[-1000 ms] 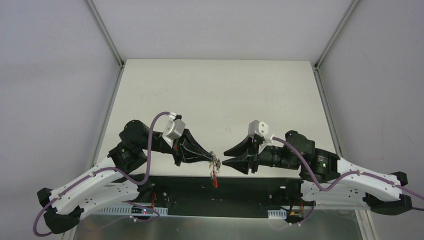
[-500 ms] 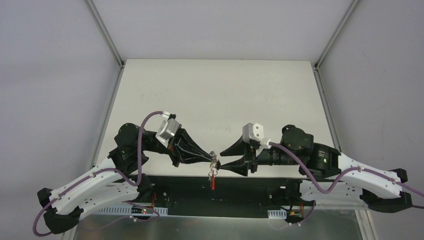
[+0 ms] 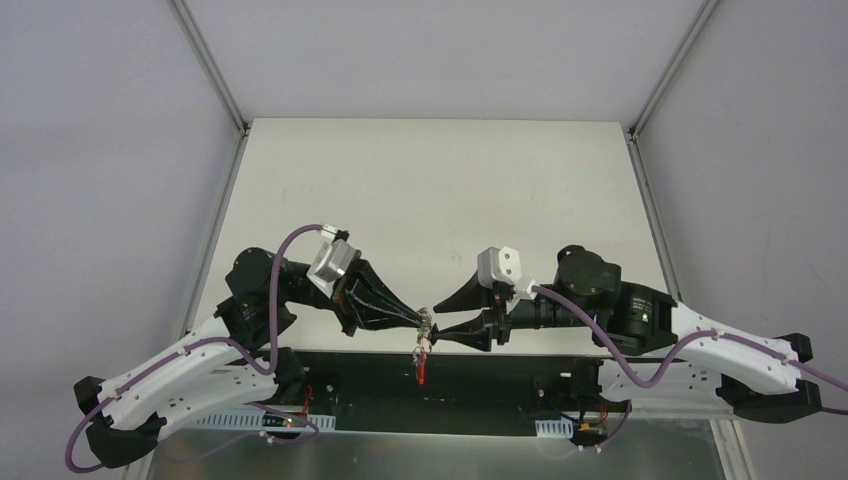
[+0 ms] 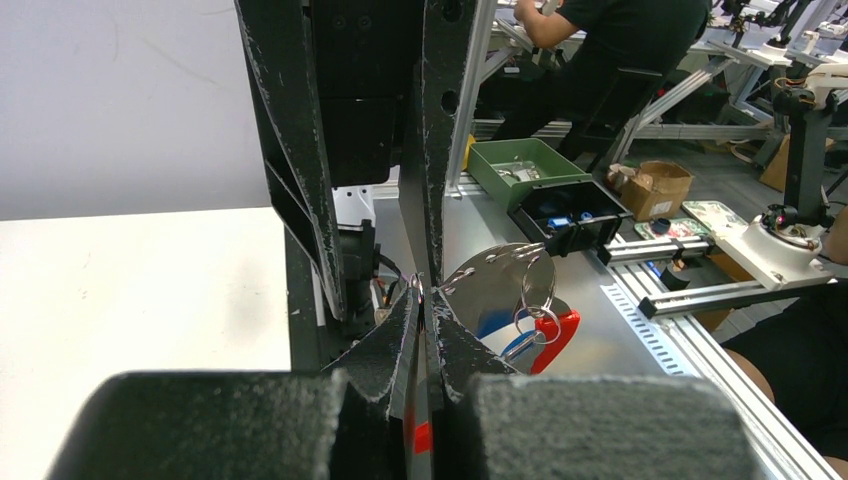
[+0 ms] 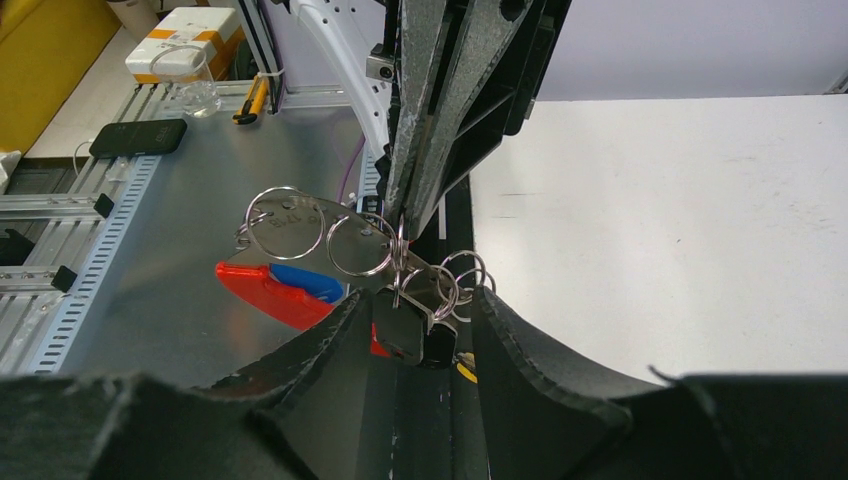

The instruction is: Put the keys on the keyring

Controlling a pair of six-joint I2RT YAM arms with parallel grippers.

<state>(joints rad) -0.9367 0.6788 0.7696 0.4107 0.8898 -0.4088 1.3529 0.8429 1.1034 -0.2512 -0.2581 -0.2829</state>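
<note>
My left gripper [image 3: 424,320] is shut on a thin silvery ring of the keyring [image 4: 420,289] and holds the bunch in the air over the table's near edge. Below it hang more rings, a shiny metal tag [image 4: 495,285] and a red and blue piece [image 4: 552,334], which also shows in the top view [image 3: 422,372]. My right gripper [image 3: 438,321] is open, its fingers either side of the hanging bunch. In the right wrist view [image 5: 418,300] two black-headed keys [image 5: 415,335] hang on rings between its fingers [image 5: 335,325]. A yellow head [image 5: 466,372] peeks out below.
The pale table [image 3: 440,190] stretches behind both arms. A dark gap and metal frame [image 3: 420,390] lie under the bunch at the near edge. Grey walls and rails [image 3: 205,60] flank the table.
My right gripper has moved left until its open fingers straddle the hanging bunch. My left gripper shifted slightly, still holding the ring.
</note>
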